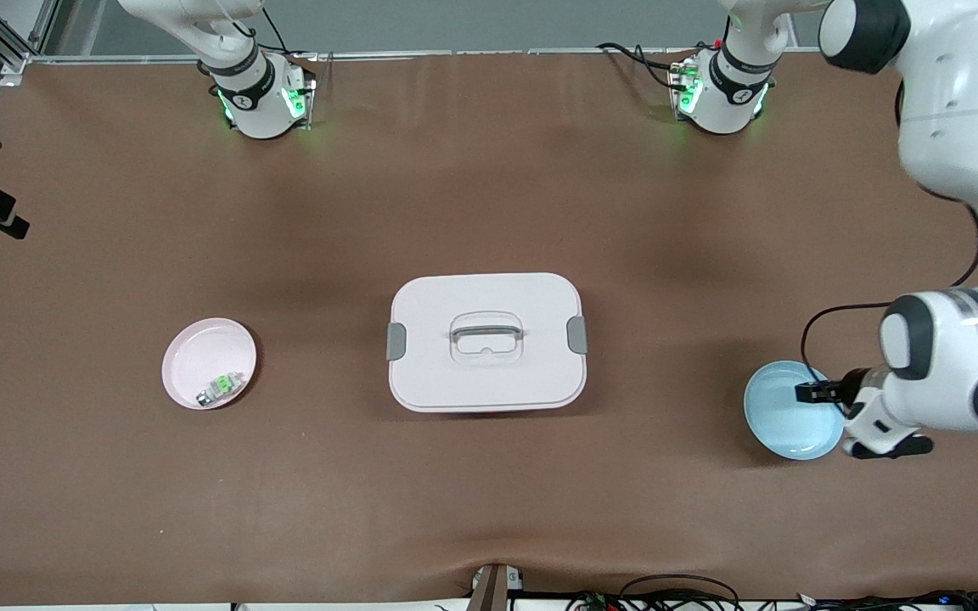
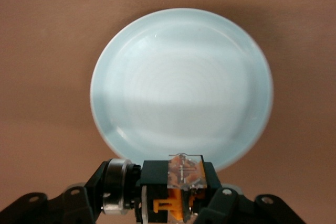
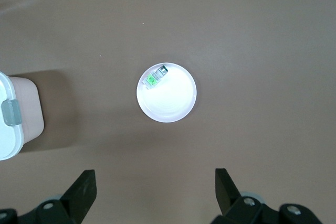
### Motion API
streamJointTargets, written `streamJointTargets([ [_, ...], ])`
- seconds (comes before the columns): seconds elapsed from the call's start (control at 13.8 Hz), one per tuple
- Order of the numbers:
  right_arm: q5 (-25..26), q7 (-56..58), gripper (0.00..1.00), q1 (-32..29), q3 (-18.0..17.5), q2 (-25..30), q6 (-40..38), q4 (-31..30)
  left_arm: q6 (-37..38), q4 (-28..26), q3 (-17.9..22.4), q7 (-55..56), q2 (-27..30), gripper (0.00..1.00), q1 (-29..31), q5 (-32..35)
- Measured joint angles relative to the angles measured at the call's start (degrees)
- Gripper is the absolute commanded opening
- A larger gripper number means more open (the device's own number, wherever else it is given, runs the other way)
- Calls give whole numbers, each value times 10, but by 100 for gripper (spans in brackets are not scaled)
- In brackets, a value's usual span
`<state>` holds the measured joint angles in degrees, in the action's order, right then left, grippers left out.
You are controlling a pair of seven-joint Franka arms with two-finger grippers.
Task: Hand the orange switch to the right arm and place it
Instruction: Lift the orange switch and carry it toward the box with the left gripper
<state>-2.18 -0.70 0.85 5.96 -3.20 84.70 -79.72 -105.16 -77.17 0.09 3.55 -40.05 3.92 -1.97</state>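
i've got the orange switch [image 2: 185, 179] pinched in my left gripper [image 1: 810, 393], jaws clamped on its black body, hanging over the edge of the blue plate [image 1: 782, 428] at the left arm's end of the counter. so the pickup looks done; the handover and the placing are both ahead, i'd judge. my left arm is folded low, wrist pointing nearly straight down. my right gripper [image 3: 155, 192] waits high over the counter beside the pink plate [image 3: 173, 109], jaws wide apart, holding nothing. the white box [image 1: 486, 341] sits between the plates.
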Motion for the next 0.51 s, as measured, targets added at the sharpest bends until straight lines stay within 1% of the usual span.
streamJointTargets([
  [0.22, 0, 0, 100, 0, 0, 0, 0, 0, 85, 1, -1, 75, 87, 22, -2, -50],
  [0.36, 0, 0, 100, -1, 0, 0, 0, 0, 121, 0, -2, 128, 131, 22, -3, -101],
  [0.51, 0, 0, 100, -6, 1, 0, 0, 0, 141, 0, -17, 195, 167, 22, -4, -143],
])
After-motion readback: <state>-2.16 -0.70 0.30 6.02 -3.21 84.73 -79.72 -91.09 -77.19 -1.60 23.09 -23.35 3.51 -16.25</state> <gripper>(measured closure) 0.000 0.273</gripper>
